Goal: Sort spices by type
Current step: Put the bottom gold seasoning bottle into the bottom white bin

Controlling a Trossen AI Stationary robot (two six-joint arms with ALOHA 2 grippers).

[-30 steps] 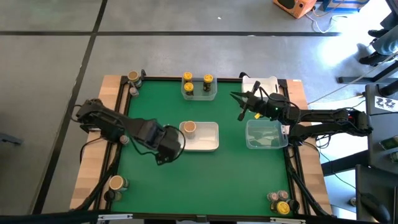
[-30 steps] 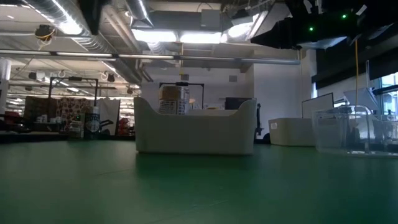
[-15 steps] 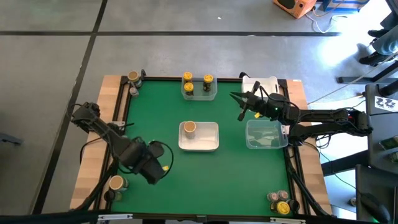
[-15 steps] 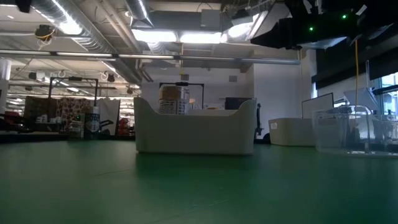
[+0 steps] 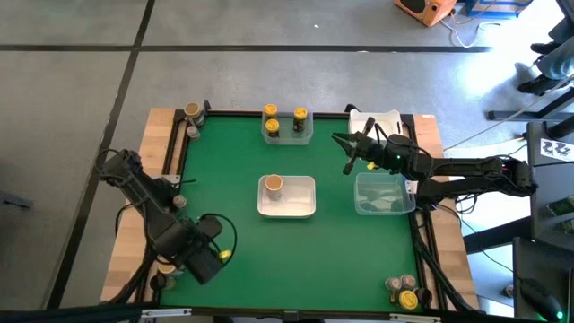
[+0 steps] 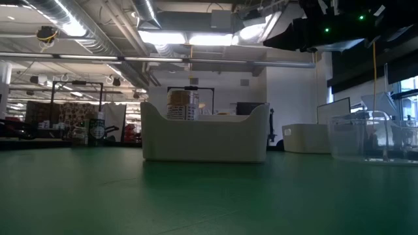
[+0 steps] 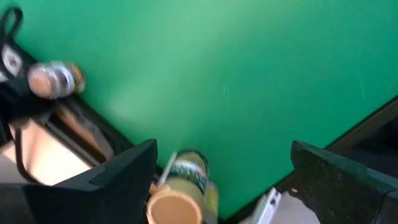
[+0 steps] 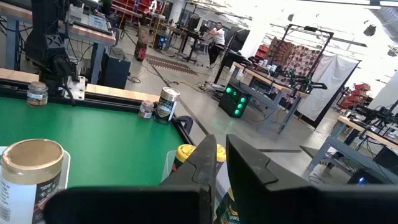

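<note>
Now my left pincer (image 7: 217, 180) gapes empty above an upright tan-capped jar (image 7: 180, 200) at the surface's (image 5: 296, 242) corner; right pincer (image 5: 343, 154) shut, empty.

Lighting is even overhead on the tabletop (image 5: 323, 242), with soft shadows. Ceiling strip lights (image 6: 189, 38) glare in the low view; the foreground stays dim. The left wrist view is motion-blurred. The jar (image 7: 180, 199) beside the left hand (image 7: 224, 180) is unsharp.

floor (image 5: 269, 72): grey concrete | ceiling lights (image 6: 189, 38): bright strips | workbenches (image 8: 292, 84): cluttered, far back
</note>
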